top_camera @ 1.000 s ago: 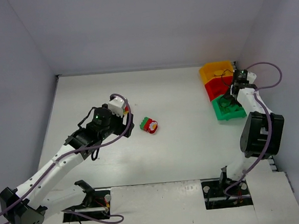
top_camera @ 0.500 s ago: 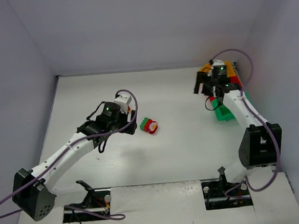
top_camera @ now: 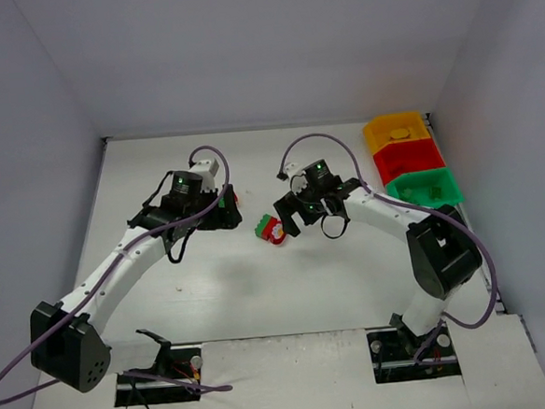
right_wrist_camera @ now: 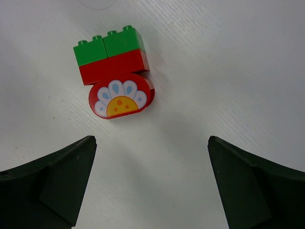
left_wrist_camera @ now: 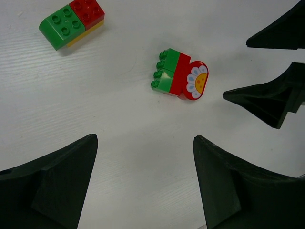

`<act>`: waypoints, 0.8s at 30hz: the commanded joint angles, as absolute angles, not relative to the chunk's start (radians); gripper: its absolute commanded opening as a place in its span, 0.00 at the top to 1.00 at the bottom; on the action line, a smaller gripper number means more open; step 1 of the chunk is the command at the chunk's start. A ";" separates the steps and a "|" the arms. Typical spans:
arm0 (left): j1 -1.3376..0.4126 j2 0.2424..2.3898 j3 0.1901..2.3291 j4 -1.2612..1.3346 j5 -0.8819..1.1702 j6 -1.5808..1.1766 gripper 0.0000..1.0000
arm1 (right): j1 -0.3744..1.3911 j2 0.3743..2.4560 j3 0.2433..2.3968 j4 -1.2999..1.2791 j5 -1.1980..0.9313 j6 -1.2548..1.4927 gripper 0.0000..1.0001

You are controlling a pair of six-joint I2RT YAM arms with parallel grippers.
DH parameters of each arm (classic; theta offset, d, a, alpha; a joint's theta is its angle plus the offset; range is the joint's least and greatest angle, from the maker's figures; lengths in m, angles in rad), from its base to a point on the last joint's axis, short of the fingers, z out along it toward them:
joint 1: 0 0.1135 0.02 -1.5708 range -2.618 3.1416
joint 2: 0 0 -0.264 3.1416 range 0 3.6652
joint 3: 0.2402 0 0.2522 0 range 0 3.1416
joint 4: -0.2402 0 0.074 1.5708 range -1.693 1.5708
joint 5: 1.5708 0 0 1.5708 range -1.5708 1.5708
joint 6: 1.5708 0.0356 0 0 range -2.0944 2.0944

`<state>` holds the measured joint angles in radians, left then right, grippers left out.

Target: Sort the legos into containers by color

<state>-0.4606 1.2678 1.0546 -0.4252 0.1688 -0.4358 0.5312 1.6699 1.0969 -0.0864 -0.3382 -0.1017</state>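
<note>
Counting three glossy open-topped plastic containers in a row at the far right: yellow-orange bin (top_camera: 373,139), red bin (top_camera: 387,166) and green bin (top_camera: 398,191). Two brick clusters lie on the white table (top_camera: 213,293). My left gripper (left_wrist_camera: 143,143) and right gripper (right_wrist_camera: 151,140) both stand with jaws apart, holding nothing, either side of the central cluster (top_camera: 271,229): green studded bricks on a red one, joined to a rounded red piece printed with a flower. Only my left wrist view plainly shows the second cluster (left_wrist_camera: 72,24), green and red over yellow; only the overhead view shows the bins.
</note>
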 commanded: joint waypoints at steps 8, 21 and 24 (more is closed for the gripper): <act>-0.445 1.187 1.063 -0.485 0.166 -0.480 0.25 | 0.603 1.787 1.187 -0.051 -0.428 -0.239 0.00; -0.426 1.184 1.063 -0.511 0.195 -0.517 0.25 | 0.643 1.887 1.230 -0.057 -0.374 -0.264 0.01; -0.423 1.193 1.068 -0.509 0.210 -0.525 0.25 | 0.646 1.897 1.232 -0.055 -0.370 -0.268 0.05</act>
<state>-0.4328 1.1950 1.0496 -0.5274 0.1864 -0.4992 0.6361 1.9030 1.1847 -0.0746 -0.3836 -0.2493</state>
